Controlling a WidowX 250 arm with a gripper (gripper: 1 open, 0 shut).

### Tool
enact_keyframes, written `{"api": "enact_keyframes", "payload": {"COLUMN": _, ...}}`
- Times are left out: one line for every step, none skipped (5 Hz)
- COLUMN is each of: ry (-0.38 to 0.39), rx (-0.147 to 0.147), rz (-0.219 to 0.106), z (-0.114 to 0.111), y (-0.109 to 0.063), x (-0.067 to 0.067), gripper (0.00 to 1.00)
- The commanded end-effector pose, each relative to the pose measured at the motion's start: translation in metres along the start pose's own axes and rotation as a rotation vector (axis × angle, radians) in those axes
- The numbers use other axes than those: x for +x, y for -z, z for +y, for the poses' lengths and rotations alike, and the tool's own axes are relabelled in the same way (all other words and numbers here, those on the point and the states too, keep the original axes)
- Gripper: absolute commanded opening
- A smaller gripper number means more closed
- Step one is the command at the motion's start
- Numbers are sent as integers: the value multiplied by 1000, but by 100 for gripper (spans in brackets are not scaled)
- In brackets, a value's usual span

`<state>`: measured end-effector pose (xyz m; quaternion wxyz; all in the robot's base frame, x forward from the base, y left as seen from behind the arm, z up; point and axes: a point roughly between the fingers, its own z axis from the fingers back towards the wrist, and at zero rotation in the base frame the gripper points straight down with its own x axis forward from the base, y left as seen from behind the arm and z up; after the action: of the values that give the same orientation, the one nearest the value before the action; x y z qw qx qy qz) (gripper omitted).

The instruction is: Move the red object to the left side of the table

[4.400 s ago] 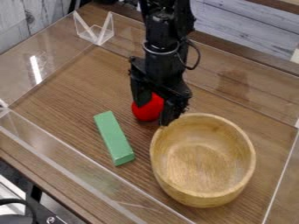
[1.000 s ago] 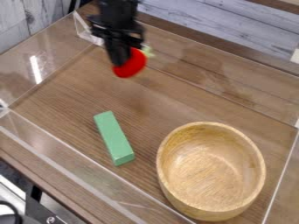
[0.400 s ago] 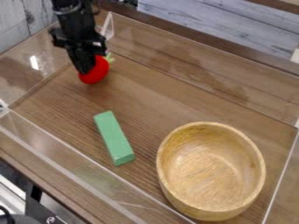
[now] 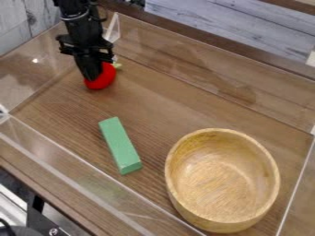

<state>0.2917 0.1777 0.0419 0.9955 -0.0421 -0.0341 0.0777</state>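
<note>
The red object (image 4: pixel 101 76) is a small round toy with a bit of green at its side. It sits low over the left part of the brown wood-grain table (image 4: pixel 209 97). My black gripper (image 4: pixel 91 72) comes down from above and is shut on the red object, its fingers covering the toy's left half. Whether the toy touches the tabletop I cannot tell.
A green rectangular block (image 4: pixel 120 145) lies in front of the gripper, toward the near wall. A round light wooden bowl (image 4: pixel 223 179) fills the near right corner. Clear acrylic walls (image 4: pixel 37 69) border the table; a clear bracket (image 4: pixel 109 28) stands at the back left.
The gripper carried the red object from the table's middle area leftward and toward the back. Over the last half second it barely shifted.
</note>
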Motion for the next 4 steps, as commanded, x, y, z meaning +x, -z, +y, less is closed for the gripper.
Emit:
{"api": "enact_keyframes", "payload": {"ry": -11, "rx": 15, "rz": -26, "z": 22, "y": -7, "x": 11, "gripper": 0}}
{"api": "enact_keyframes", "payload": {"ry": -20, "rx": 8, "rz": -12, "z": 36, "y": -2, "x": 14, "gripper": 0}}
{"api": "enact_keyframes", "payload": {"ry": -80, "rx": 5, "rz": -1, "z": 37, "y": 5, "x": 14, "gripper": 0}}
{"api": "enact_keyframes", "payload": {"ry": -132, "rx": 4, "rz": 11, "z": 37, "y": 12, "x": 14, "gripper": 0}}
